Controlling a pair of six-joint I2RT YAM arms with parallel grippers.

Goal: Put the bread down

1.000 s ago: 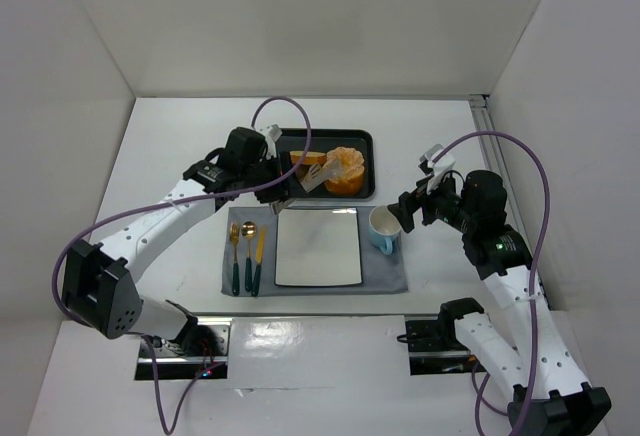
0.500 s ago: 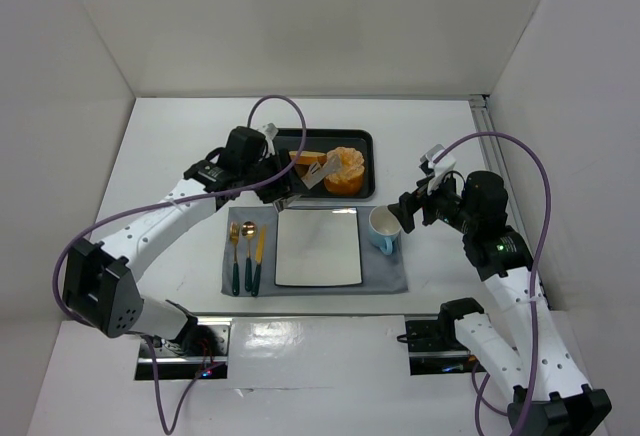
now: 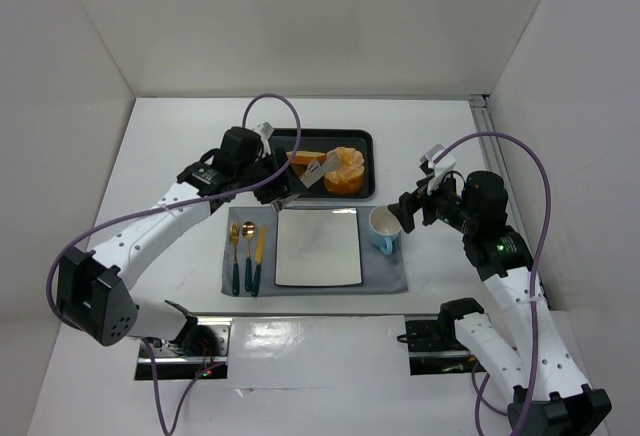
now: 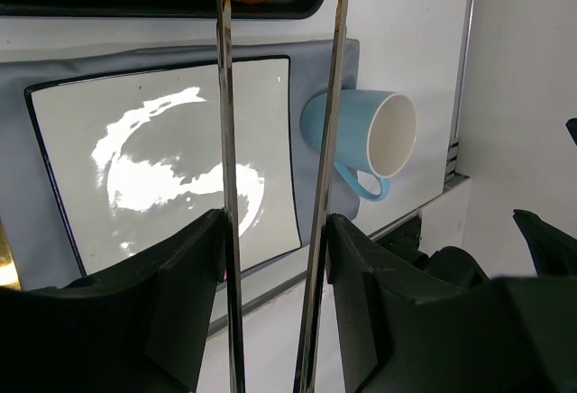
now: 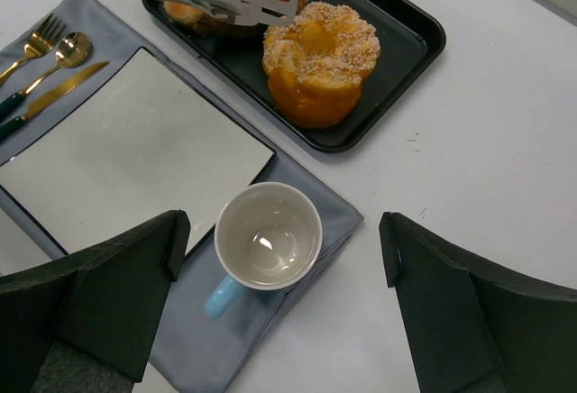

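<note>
**Top view.** Clamps metal tongs (image 3: 312, 175) in the left hand (image 3: 270, 180), with the tips reaching over the black tray (image 3: 340, 138) at upper centre of the frame. Locates the bread (image 3: 346, 170) in the right half of that tray, just beside the tong tips; cannot tell contact from here. Parks the right hand (image 3: 408, 208) at centre right, near the blue cup (image 3: 383, 228). Shows the white square plate (image 3: 318, 246) bare on the grey mat (image 3: 392, 278), directly below the tray.

**Left wrist view.** Confirms the left hand gripping the tong arms from both sides. Follows the two arms up the frame to either side of the bread at the top edge. Does not settle any touch between blades and bun.

**Right wrist view.** Shows the right hand released, jaws spread wide, grasping nothing. Places the slotted tong blade at the bread's upper-left flank, close by, contact unclear.

**Step, as judged.** Reads as the pick-up, with the bread not yet lifted. Calls next for squeezing the tongs on the bun's sides, lifting clear of the tray rim, then probably setting down on the plate.

**Markings.** Reveals no legible brand, label or writing in any view.
</note>
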